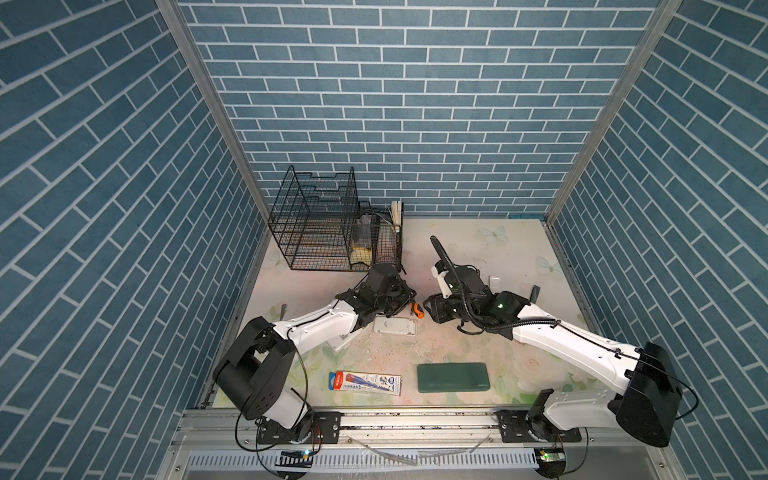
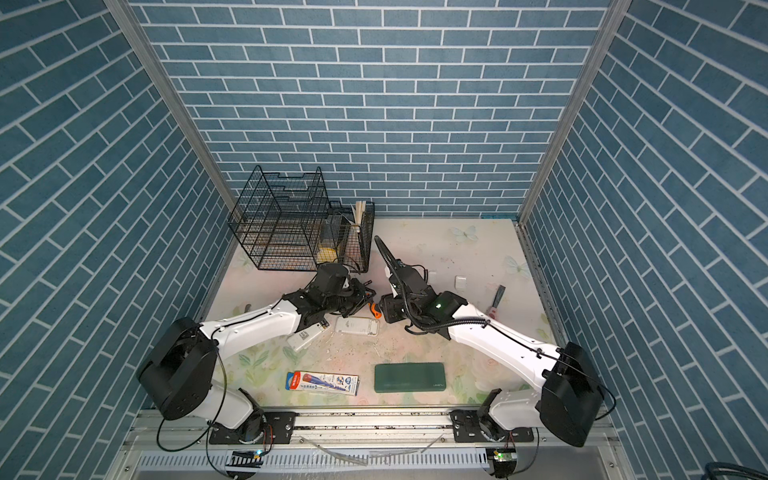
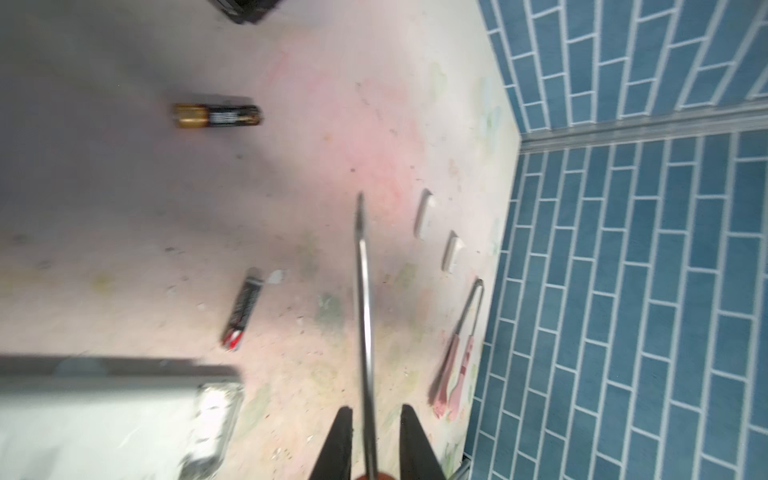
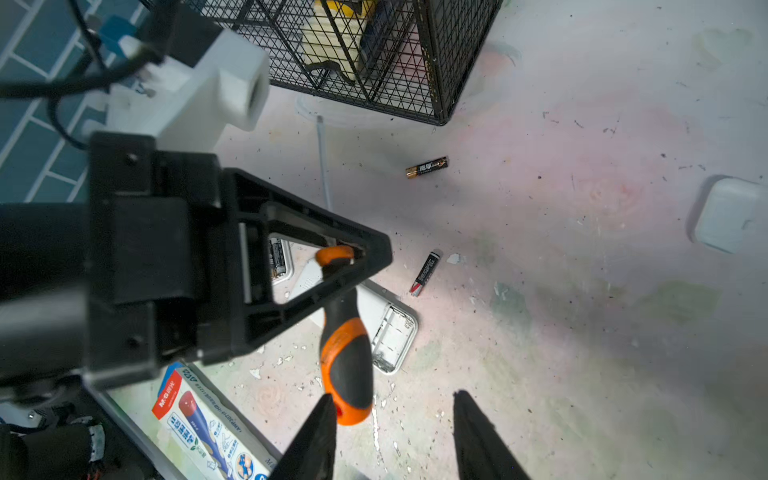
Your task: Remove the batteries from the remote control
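Where the blue brick-patterned walls (image 1: 415,104) close in on three sides, the pale floral surface (image 1: 478,257) lies scuffed and flecked with white crumbs. A black wire rack (image 1: 316,224) fills its far left corner, and a metal rail (image 1: 415,422) runs along the near edge. The widest bare stretch lies on the far right, beyond the right jaws (image 4: 392,436), broken only by two small white covers (image 4: 727,216) and, near the right wall, a pink-handled tool (image 3: 455,353).

The left jaws (image 3: 374,444) are closed on the front end of the orange-and-black screwdriver's handle, the rest of which sticks out behind them towards the right jaws. Those stand parted with nothing between them, one finger (image 4: 316,440) just beside the butt of the handle; whether it touches cannot be told.

Two batteries rest loose on the surface ahead of both jaws. The gold-ended battery (image 3: 216,115) lies farther out, towards the rack, well apart from the screwdriver tip. The slim battery with a red end (image 3: 243,309) lies nearer, beside the open white remote (image 4: 388,332), whose compartment at that end looks empty. A second white remote (image 2: 305,334) lies under the left arm. Nearer the rail lie a printed carton (image 1: 365,382) and a dark green case (image 1: 453,377).
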`<move>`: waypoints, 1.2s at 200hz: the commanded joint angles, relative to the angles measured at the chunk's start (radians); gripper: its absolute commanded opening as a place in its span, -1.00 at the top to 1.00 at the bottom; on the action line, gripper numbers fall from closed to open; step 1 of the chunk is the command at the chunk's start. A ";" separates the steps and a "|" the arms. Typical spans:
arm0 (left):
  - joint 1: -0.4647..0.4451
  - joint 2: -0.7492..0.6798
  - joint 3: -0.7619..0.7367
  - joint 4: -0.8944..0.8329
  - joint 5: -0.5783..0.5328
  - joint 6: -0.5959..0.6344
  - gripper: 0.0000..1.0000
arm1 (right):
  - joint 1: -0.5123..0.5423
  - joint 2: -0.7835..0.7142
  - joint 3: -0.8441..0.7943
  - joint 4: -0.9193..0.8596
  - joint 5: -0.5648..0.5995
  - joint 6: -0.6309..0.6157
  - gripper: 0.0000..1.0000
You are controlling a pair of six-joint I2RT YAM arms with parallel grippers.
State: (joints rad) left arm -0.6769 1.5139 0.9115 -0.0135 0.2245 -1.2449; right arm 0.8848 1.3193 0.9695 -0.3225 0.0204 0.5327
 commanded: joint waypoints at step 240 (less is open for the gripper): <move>0.073 0.060 0.137 -0.426 -0.205 -0.218 1.00 | -0.004 0.220 -0.279 0.881 -0.366 0.519 -0.03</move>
State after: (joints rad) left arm -0.6079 1.5635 1.0306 -0.4595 0.0212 -1.4471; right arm 0.8841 1.4914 0.6735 0.4526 -0.2947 0.9951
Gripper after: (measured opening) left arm 0.201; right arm 0.514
